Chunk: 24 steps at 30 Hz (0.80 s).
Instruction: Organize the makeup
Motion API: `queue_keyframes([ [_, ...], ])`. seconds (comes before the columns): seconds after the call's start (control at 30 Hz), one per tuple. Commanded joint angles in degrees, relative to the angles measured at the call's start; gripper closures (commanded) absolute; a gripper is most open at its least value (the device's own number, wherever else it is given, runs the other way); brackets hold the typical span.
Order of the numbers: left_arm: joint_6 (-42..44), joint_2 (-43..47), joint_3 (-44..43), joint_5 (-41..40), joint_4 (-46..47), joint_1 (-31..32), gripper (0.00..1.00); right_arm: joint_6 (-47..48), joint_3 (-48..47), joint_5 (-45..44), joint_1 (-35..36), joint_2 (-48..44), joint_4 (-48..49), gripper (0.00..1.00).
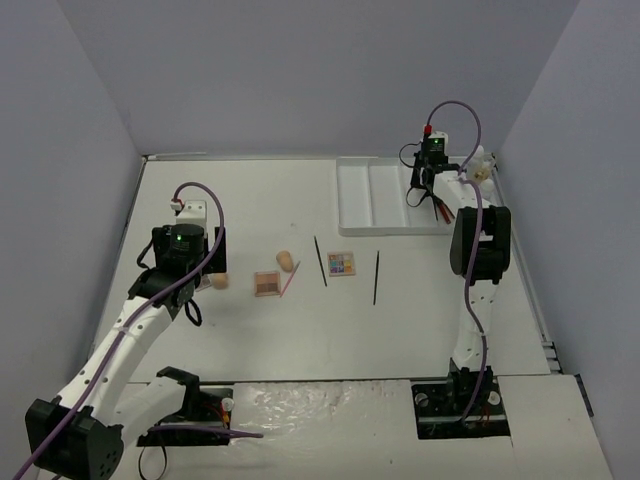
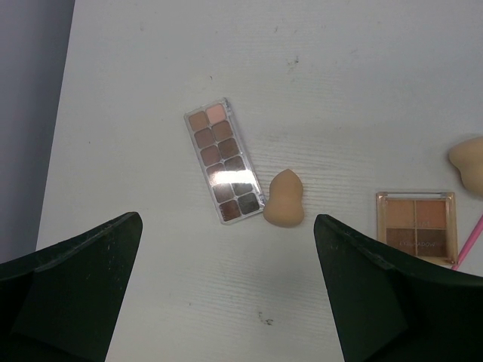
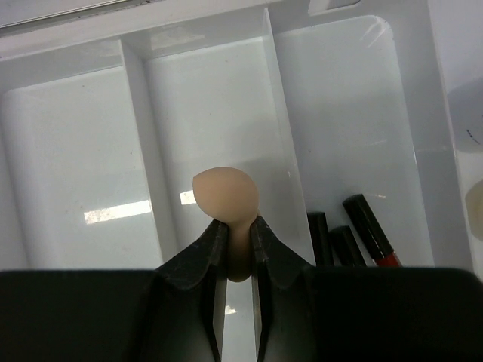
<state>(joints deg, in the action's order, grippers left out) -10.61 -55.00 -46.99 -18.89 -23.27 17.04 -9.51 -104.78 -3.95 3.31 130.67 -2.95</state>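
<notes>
Nearest, the left claw (image 2: 226, 260) hangs over the white bench (image 2: 339, 90) with its black fingers wide apart, holding nothing. Under it lies a long clear-cased eyeshadow palette (image 2: 224, 160) with brown and pink pans in two columns. Its long axis runs away from the claw, tilted slightly left. Just beside its near right corner sits a peach egg-shaped sponge (image 2: 284, 199), narrow tip pointing away. To the right is a square tan-framed palette of beige shades (image 2: 416, 223); its lettering is too small to read. A thin pink pencil (image 2: 469, 240) lies slanted at its right edge, with a second peach sponge (image 2: 468, 160) beyond.

Mid-bench, a square multicoloured palette (image 1: 341, 264) has a thin black pencil (image 1: 320, 261) on its left and another black pencil (image 1: 376, 277) on its right, both pointing roughly away from the arms.

At the far right, the right claw (image 3: 234, 241) is clamped on a third peach sponge (image 3: 226, 197), broad end outward, over the middle compartment of the white divided plastic tray (image 3: 75, 151). The tray's right compartment holds red-and-black lipstick tubes (image 3: 370, 230).
</notes>
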Motion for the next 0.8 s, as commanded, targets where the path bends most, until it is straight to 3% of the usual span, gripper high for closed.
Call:
queue_keyframes([
  [0.0, 1.12, 0.23, -0.65, -1.52, 2.63, 0.36, 0.03, 2.39, -4.12, 1.78, -0.34, 1.39, 4.54, 0.86],
  [0.33, 1.12, -0.72, -0.91, -1.01, 2.79, 0.28, 0.03, 3.77, -3.85, 3.34, -0.47, 0.59, 4.82, 0.47],
  [0.53, 1.12, -0.81, -1.09, -0.54, 2.88, 0.28, 0.03, 5.22, -0.84, 5.46, -0.10, -6.55, 4.83, 0.36],
  [0.77, 1.08, -0.72, -1.22, -0.19, 2.83, 0.28, 0.03, 8.33, 4.95, 9.83, 4.82, -18.31, 4.71, 0.33],
])
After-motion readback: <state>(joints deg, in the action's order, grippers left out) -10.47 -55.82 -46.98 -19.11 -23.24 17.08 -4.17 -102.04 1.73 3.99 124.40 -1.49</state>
